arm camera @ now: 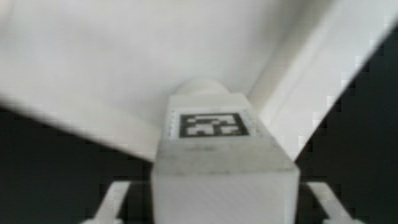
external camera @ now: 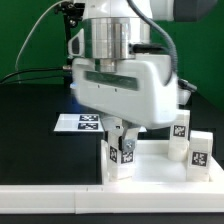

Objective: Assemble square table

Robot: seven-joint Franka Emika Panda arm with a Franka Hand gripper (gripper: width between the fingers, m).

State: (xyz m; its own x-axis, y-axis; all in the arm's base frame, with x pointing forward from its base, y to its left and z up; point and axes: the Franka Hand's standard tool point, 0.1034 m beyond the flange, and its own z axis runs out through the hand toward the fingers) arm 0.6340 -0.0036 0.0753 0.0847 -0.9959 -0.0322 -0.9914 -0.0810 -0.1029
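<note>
A short white table leg [external camera: 120, 158] with a black-and-white tag stands upright at the near corner of the white square tabletop [external camera: 152, 172]. My gripper [external camera: 121, 146] comes down on it from above. In the wrist view the leg [arm camera: 217, 150] fills the space between my gripper [arm camera: 217, 202] fingers [arm camera: 118, 200], one finger close on each side, and its tag faces the camera. Behind the leg lies the tabletop [arm camera: 125, 60] with its raised rim. Where the pads meet the leg is dark and blurred.
Two more tagged white legs [external camera: 180, 128] [external camera: 199, 152] stand at the exterior view's right, on the tabletop. The marker board [external camera: 82, 122] lies on the black table behind my gripper. A green backdrop and cables hang at the back.
</note>
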